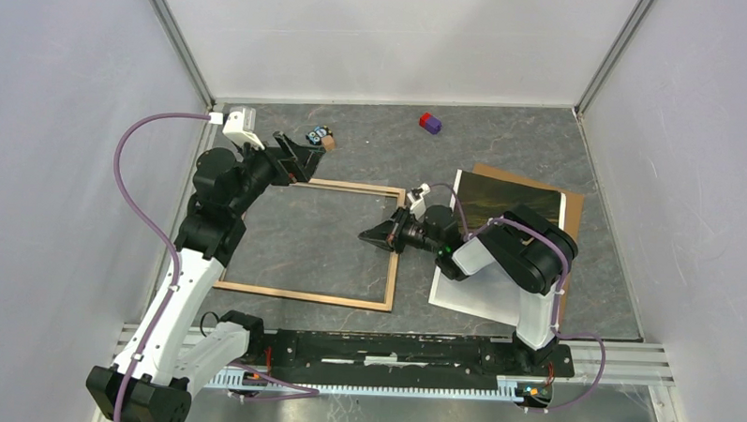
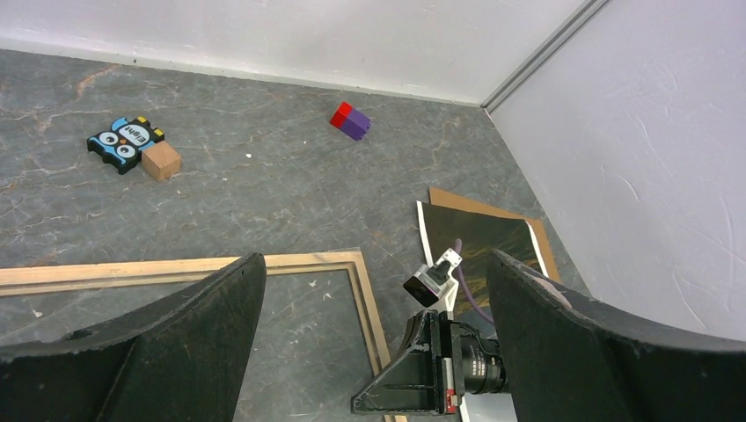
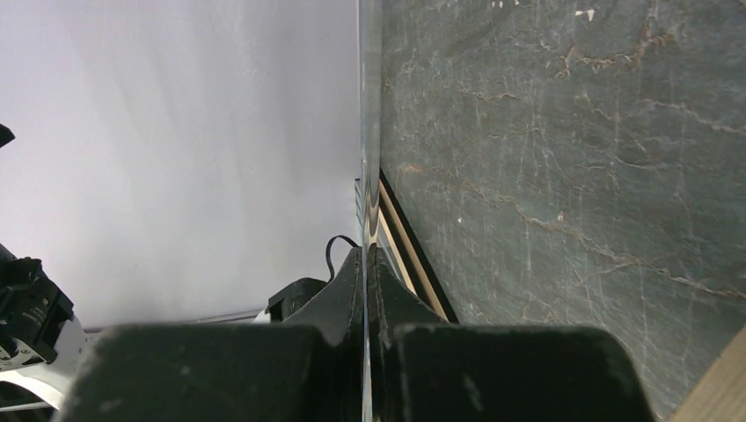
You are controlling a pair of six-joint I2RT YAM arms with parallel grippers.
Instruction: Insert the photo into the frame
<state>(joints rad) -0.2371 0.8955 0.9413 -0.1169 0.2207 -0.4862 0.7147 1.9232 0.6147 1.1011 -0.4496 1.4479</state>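
The frame (image 1: 301, 295), light wood side up, lies flat on the grey table at centre left. The photo (image 1: 506, 202), dark landscape up, rests on a brown backing board (image 1: 572, 213) at the right, partly hidden under my right arm. My right gripper (image 1: 366, 237) is shut and turned on its side, low over the frame's right rail and pointing left. Its fingers (image 3: 339, 286) are pinched on a thin clear sheet, well left of the photo's edge. My left gripper (image 1: 301, 160) hangs wide open and empty above the frame's (image 2: 176, 270) far rail. The photo (image 2: 479, 233) shows beyond the right gripper.
A red and purple block (image 1: 430, 123) lies near the back wall. A black tile with cartoon eyes (image 2: 126, 143) and a small wooden cube (image 2: 162, 162) sit at the back left. White walls enclose the table on three sides.
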